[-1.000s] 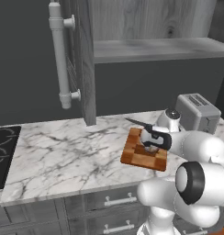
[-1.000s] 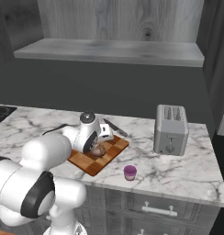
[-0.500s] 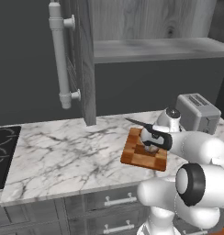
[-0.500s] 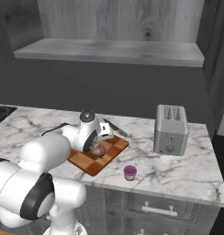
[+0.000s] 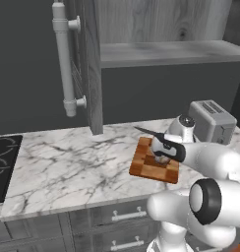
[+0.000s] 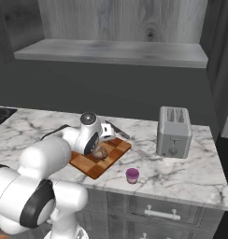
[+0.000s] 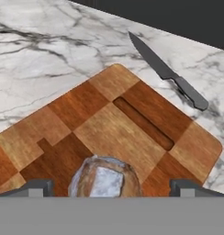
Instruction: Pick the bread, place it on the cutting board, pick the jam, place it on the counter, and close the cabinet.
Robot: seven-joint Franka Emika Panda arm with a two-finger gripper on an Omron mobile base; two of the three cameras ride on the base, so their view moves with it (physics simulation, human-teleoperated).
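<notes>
Marble bench (image 5: 68, 167) runs wide and bare to the left of the cutting board (image 5: 144, 165), as far as the black stovetop (image 5: 4, 162) at its left end. The board sits at an angle near the bench's front edge, one corner close to that edge in the right base view. A dark-handled knife (image 7: 166, 73) lies on the marble just beyond the board's far side, apart from it. The grey toaster (image 6: 173, 132) stands well to the right of the board. The jam (image 6: 132, 175) rests on the bench near the front edge, between board and toaster, clear of both. Above, the cabinet (image 5: 90, 64) door stands open, edge-on over the bench left of the board, its long pale handle (image 5: 63, 59) facing away from the arm.

The bread (image 7: 104, 179) lies on the board, in its near half as the hand view shows it. The jaws (image 7: 109, 188) stand wide, one fingertip to each side of the roll with a gap on both sides, so nothing is held. The hand is low over the board, just above the roll.

Against the pictures of a second ago, the arm's elbow is slightly lower; the bread, jam and door show no visible change.
</notes>
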